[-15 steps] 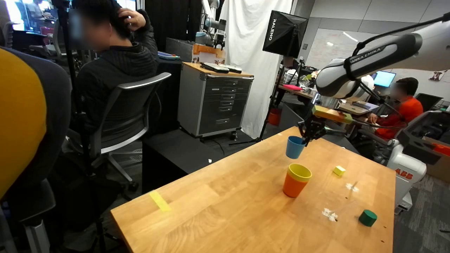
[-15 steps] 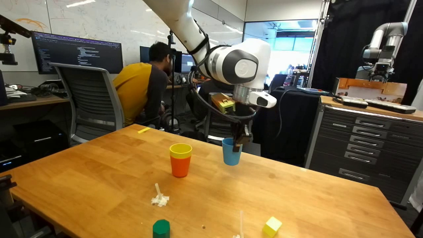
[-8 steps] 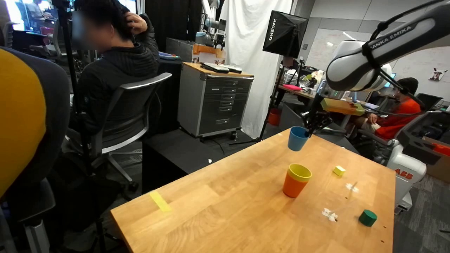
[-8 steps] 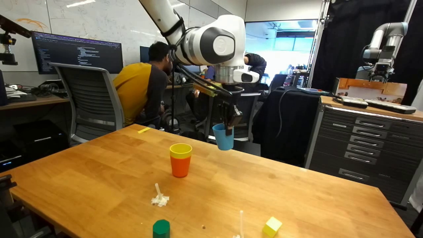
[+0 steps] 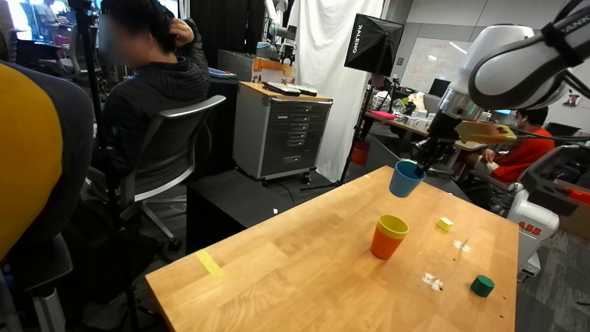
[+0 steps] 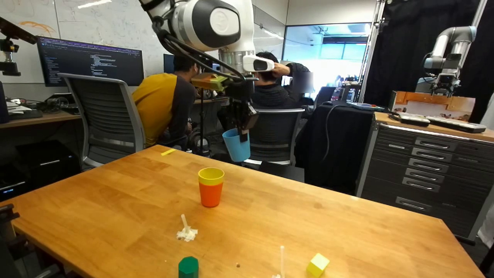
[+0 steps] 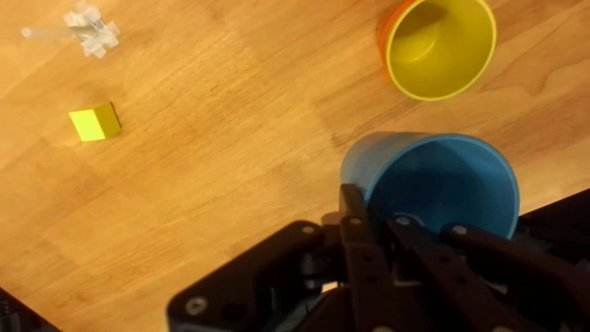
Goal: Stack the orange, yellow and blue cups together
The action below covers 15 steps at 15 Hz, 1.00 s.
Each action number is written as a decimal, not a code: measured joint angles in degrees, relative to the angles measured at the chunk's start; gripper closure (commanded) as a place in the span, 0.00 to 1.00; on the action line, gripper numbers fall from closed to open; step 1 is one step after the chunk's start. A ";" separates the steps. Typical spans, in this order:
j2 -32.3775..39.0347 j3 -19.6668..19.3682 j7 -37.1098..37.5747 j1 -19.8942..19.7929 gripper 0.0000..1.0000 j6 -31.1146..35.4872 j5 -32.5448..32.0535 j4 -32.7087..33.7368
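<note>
The blue cup [image 5: 404,182] is held in the air above the table, tilted. It also shows in an exterior view [image 6: 234,146] and in the wrist view [image 7: 447,184]. My gripper [image 6: 244,134] is shut on its rim, with one finger inside and one outside; its jaws show in the wrist view [image 7: 368,203]. The yellow cup [image 5: 392,227] sits nested inside the orange cup [image 5: 385,244], upright on the table. In the wrist view the yellow cup [image 7: 442,50] shows its open mouth, beside and apart from the blue cup, with a sliver of the orange cup [image 7: 385,34].
A small yellow cube [image 6: 318,265] and a dark green block [image 6: 188,266] lie on the wooden table [image 5: 295,276]. Thin pegs stand upright, fixed with white tape [image 6: 186,234]. The table's edge is close to the held cup. A drawer cabinet [image 6: 428,170] stands beyond the table.
The gripper and blue cup have risen and moved left in one exterior view, right in the other. The cup is more tilted. The nested yellow and orange cups have not moved.
</note>
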 measured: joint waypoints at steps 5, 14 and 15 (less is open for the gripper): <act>-10.60 0.25 -4.17 -0.16 0.95 0.68 0.00 -10.73; -10.45 2.40 -21.00 -3.48 0.96 -1.63 12.43 -12.88; -9.84 2.54 -21.86 -3.75 0.96 -2.14 12.99 -12.53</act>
